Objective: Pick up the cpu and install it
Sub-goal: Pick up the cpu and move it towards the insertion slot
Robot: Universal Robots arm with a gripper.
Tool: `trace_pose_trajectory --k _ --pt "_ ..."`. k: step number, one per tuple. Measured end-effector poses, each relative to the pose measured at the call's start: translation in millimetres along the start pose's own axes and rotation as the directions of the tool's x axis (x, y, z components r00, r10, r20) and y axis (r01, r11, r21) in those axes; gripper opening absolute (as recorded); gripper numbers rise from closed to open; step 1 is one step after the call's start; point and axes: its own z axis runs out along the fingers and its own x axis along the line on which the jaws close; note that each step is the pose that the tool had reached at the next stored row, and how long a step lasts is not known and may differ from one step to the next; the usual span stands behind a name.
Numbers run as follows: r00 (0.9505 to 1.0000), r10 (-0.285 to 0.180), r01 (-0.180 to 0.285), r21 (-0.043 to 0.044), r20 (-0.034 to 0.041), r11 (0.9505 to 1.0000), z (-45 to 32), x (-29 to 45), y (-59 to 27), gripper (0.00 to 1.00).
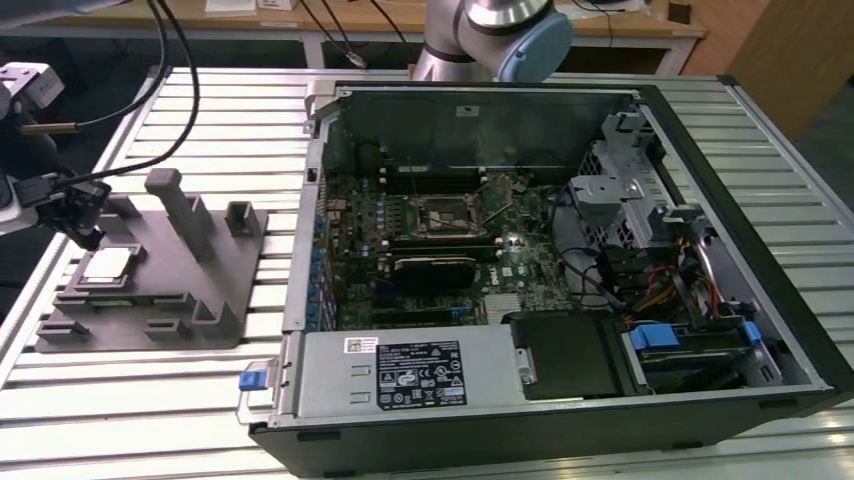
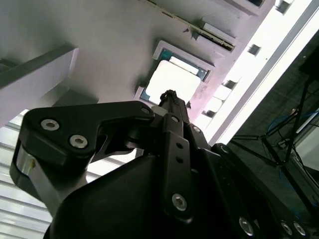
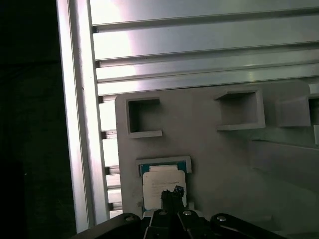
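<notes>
Hovering just above the cpu (image 3: 158,183), the hand (image 3: 172,192) has its tips pressed together, gripping nothing. The cpu lies flat in a recess of the grey tray (image 1: 200,290) on the bench (image 1: 134,400). Likely light, stiff, fragile underneath; take its opposite edges.

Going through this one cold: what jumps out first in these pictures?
The open black computer case takes up the exterior view's right, with its green motherboard and dark square socket frame exposed. At the exterior view's left, the black gripper hangs over the small silvery-white square cpu, which lies flat in a pocket of the grey plastic tray. The gripper is not touching the cpu.
</notes>
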Motion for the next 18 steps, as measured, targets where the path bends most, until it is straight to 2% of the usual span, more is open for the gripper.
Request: trace_pose_trajectory --k 9,18 --pt "1.0 -0.001 0.001 -0.0003 0.0 1.0 15.8 0.6 -2.7 0.11" --pt "1.0 -0.003 0.003 -0.0033 -0.0006 1.0 25.4 0.6 -6.4 0.11"
